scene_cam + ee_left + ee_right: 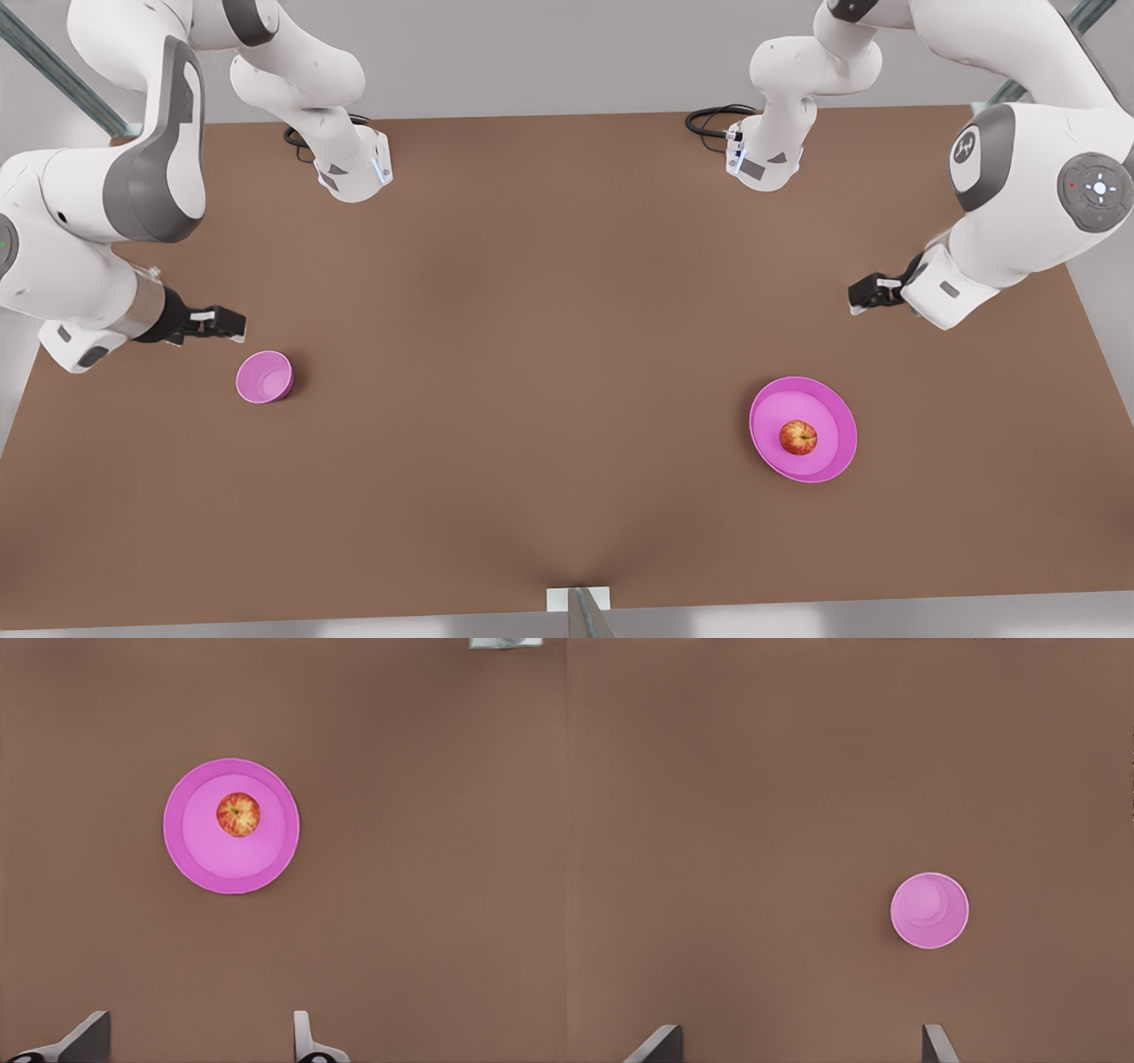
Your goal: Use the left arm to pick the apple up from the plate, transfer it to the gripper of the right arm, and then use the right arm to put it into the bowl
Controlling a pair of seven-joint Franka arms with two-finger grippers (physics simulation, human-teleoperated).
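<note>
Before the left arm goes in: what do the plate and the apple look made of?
Plate: looks like smooth plastic, uniform magenta-pink with an even matte sheen and thin rim, though glazed ceramic is possible. Apple: real-looking fruit skin, red with yellow-orange streaks, faintly glossy.

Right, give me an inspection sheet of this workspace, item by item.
Surface: brown table, flat.
Apple: apple sits on the plate, off centre.
Bowl: bowl upright, nothing in it, far from the plate.
Clutter: nothing seen.
Left gripper: left gripper open, above the table near the plate, holding nothing.
Right gripper: right gripper open, near the bowl, holding nothing.
Cables: black cables at the arm bases.
Surroundings: grey floor, metal struts at the corners.
</note>
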